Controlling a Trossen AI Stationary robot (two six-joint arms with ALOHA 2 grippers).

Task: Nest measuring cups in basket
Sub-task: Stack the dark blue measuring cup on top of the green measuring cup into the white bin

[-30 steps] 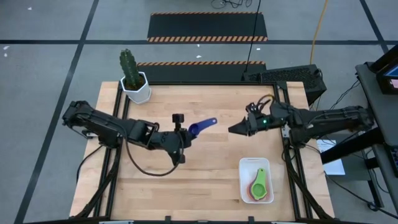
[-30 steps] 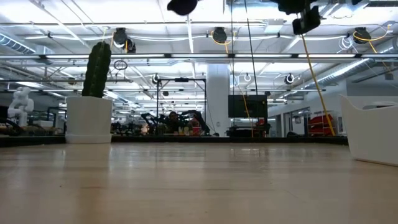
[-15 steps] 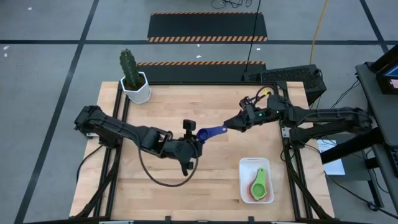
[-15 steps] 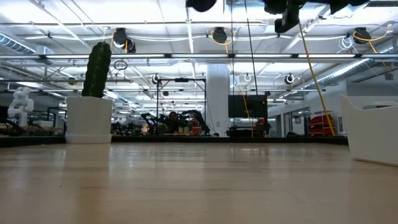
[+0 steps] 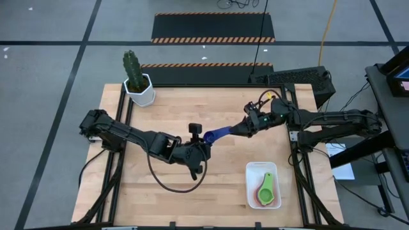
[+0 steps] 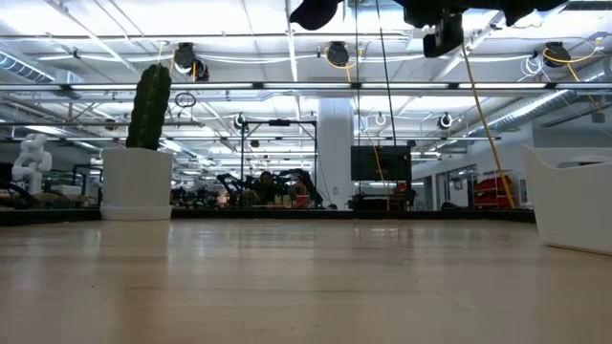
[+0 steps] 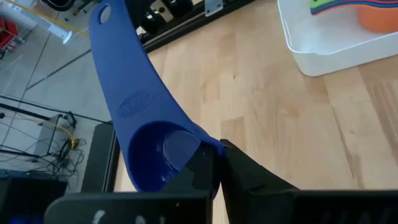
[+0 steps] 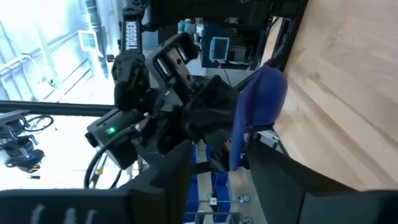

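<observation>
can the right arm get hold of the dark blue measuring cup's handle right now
Probably yes. The left gripper holds the dark blue measuring cup by its bowl above the table, handle out toward the open right gripper, with nothing between.

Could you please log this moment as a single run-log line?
left gripper: shut on dark blue cup, midair | right gripper: open around cup handle | basket: nested cups inside | stage: handover
</observation>
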